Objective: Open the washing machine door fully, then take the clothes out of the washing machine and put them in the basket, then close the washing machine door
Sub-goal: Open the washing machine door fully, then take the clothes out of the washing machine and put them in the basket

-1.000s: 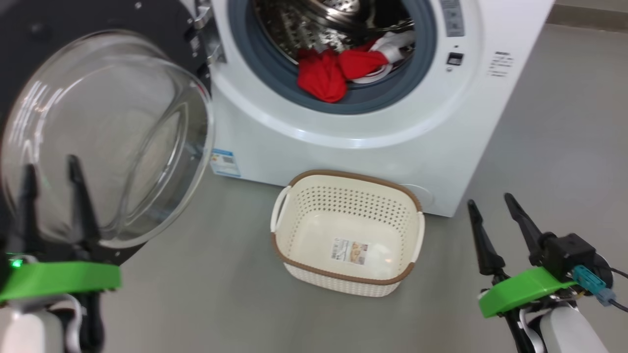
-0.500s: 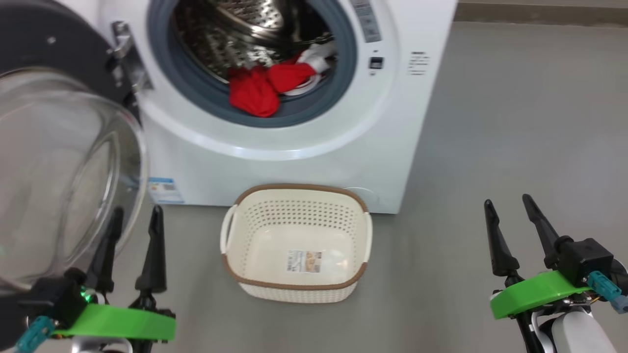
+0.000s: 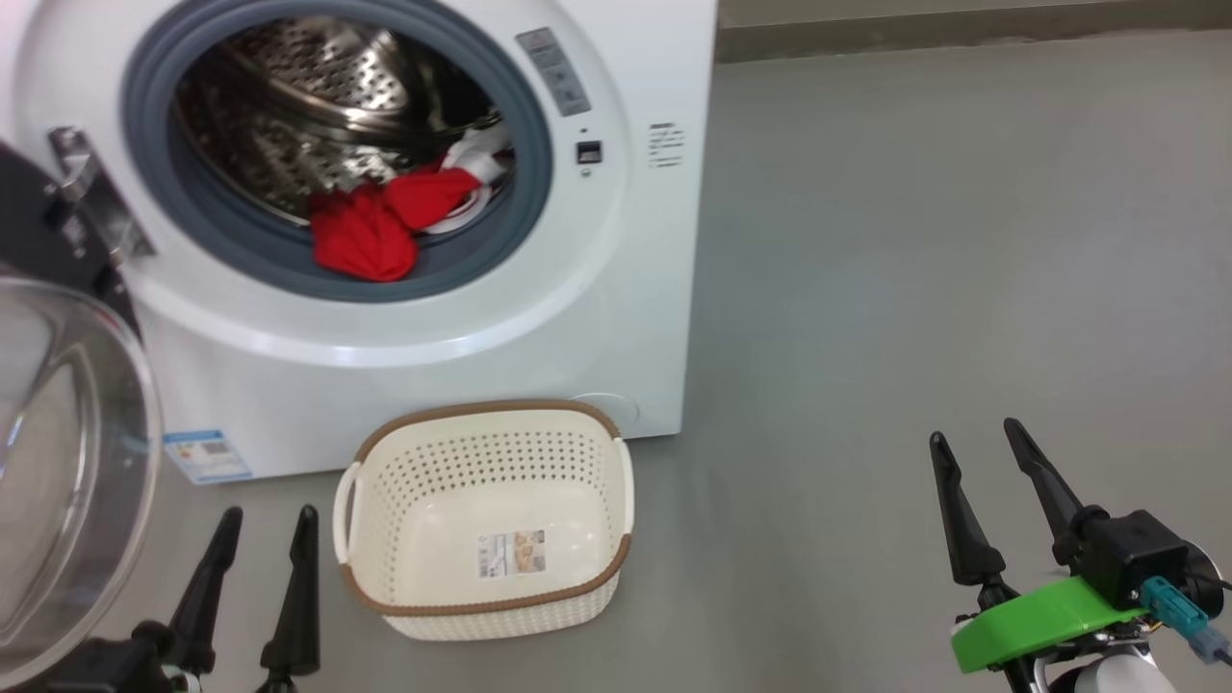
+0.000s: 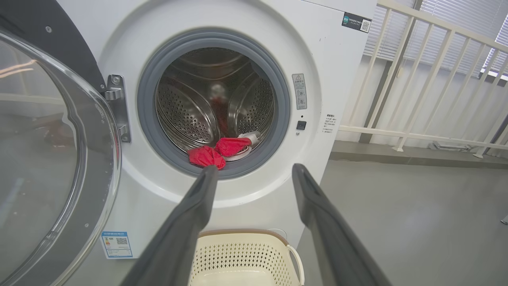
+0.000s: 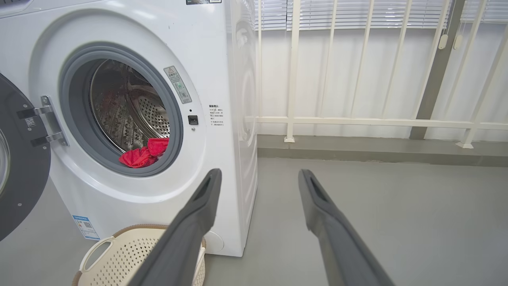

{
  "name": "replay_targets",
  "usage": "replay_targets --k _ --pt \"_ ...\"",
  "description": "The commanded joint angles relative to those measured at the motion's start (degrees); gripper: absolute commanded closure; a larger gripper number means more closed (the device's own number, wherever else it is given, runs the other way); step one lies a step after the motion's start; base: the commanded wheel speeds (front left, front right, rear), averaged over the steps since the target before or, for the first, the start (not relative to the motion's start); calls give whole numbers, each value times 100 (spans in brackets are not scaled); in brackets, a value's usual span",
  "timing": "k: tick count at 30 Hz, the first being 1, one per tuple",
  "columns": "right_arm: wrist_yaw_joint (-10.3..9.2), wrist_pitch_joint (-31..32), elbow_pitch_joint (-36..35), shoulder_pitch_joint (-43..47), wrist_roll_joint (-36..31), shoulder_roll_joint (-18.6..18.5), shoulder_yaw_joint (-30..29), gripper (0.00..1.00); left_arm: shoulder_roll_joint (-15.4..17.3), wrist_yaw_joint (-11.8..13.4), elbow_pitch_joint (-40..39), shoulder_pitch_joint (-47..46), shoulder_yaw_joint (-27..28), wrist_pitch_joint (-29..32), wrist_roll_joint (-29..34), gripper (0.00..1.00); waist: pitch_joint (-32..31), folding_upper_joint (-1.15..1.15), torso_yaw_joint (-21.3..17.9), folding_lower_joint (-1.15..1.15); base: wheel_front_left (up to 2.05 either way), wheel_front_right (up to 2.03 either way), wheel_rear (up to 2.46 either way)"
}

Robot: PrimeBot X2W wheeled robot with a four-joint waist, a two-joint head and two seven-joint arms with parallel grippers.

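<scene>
In the head view the whole picture is sliding. The camera is swinging toward the washer's (image 3: 616,241) latch side, so the washer itself is not travelling. What is really changing is the left tool (image 3: 270,514). A second ago it was showing against the glass of the door (image 3: 58,481). Now it is sitting clear of the glass, low in front of the washer, with its fingers apart and gripping nothing. The door is hanging swung wide on the washer's hinge side. The clothes (image 3: 371,236) are lying inside the washer at the front lip of the drum. The basket (image 3: 481,416) is standing empty on the floor just in front of the washer. The right tool (image 3: 974,433) is hovering well off the washer's latch side, fingers apart and empty.

In the left wrist view the left tool (image 4: 254,167) is looking straight at the washer's mouth. The clothes (image 4: 214,153) are showing just above one fingertip, and the basket (image 4: 238,254) is showing below, at the washer's foot.

In the right wrist view the right tool (image 5: 260,172) is pointing past the washer's latch-side corner. The clothes (image 5: 143,155) are in sight through the mouth, and a white railing is standing behind the washer.

Judging from this, the door step is looking finished and the robot is lining up for the clothes — the left tool seems the likelier one to reach in.
</scene>
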Motion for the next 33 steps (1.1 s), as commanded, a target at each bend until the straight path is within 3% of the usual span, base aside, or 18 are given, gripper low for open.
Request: replay_targets --k 1,13,25,33 --pt "36 -37 -212 -23 -67 -19 123 0 105 -25 -184 -27 219 -66 70 0 -101 0 -202 0 0 0 0" --pt "36 -37 -358 229 -144 -19 52 0 9 27 -104 324 353 -69 99 0 -252 0 -380 0 0 0 0" --pt "36 -37 -322 282 -163 -19 99 0 14 172 -174 353 426 -53 59 0 -243 0 -281 0 5 -5 0" --pt "36 -37 -284 244 -162 -19 136 0 27 240 -262 316 400 -23 48 0 -181 0 -211 0 94 -94 0"
